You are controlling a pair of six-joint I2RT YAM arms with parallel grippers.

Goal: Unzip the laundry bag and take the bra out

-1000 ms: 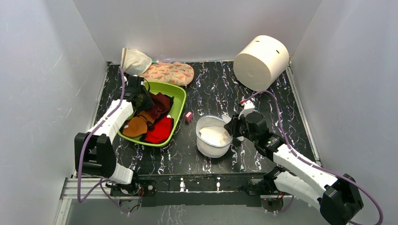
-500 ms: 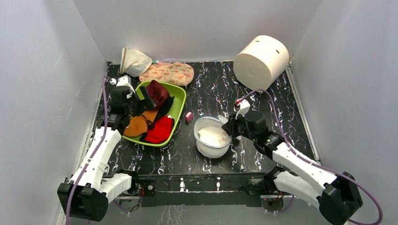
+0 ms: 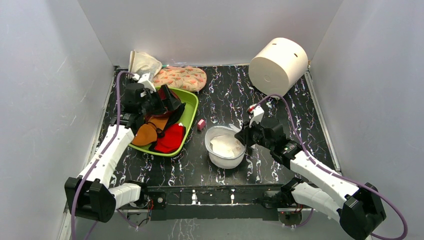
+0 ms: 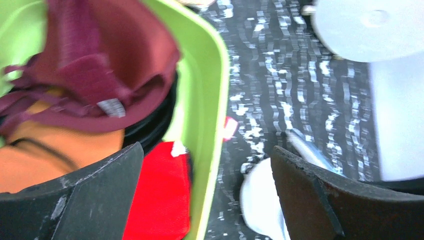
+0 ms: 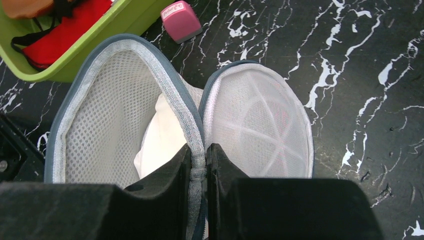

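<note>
Rim of the laundry bag [image 5: 107, 100] sits pinched in right gripper [image 5: 199, 151], bra [image 5: 161, 134] half-hidden; left gripper [image 4: 206, 154] wide.

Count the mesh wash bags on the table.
2: the open laundry bag mid-table, its rim pinched by the right claw; a cream mesh pouch at the back left.

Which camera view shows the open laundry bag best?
The right wrist view: the laundry bag fills it, rim pinched between the right fingers, white fabric inside. Top external shows it small, from above. Left wrist catches only a blurred white edge, likely the bag.
</note>
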